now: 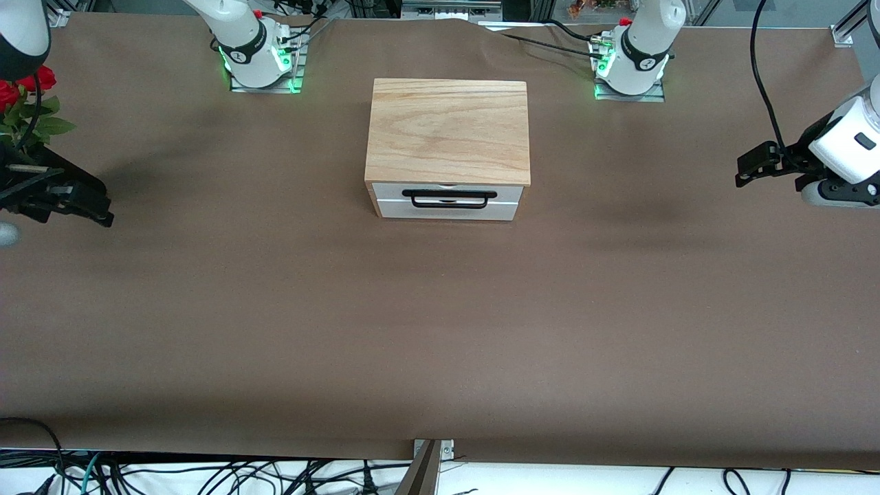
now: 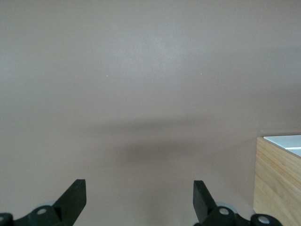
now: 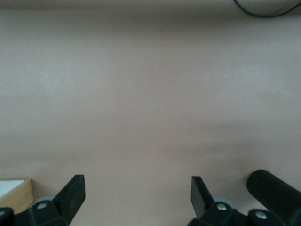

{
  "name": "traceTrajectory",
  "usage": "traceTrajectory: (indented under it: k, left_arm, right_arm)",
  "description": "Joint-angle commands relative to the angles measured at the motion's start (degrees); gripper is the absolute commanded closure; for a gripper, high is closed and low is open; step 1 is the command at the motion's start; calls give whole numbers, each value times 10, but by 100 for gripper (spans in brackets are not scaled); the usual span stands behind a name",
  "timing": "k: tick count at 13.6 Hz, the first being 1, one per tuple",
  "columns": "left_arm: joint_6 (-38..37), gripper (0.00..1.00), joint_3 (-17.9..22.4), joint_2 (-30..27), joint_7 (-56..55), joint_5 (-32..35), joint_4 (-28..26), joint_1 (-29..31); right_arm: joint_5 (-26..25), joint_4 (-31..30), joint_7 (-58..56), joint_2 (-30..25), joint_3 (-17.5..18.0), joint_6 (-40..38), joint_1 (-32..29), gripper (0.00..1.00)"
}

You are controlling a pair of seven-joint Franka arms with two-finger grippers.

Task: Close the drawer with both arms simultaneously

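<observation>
Both tools, the left tool (image 1: 749,165) and right tool (image 1: 75,206), hang with fingers apart over opposite ends of the surface (image 1: 440,330), the drawer (image 1: 447,201) midway between them, its white front near-shut.

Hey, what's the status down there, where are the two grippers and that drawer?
Left gripper open, over its table end; right gripper open, over its end. Drawer looks nearly shut, untouched. Nothing in the way.
</observation>
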Motion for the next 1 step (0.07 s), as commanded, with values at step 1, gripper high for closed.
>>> traceTrajectory:
  k: [1]
  left_arm:
    - [0,0,-7,-23,-12,6,-21,3]
  right_arm:
    - [-4,-10,0,-7,11,-25,-1,0]
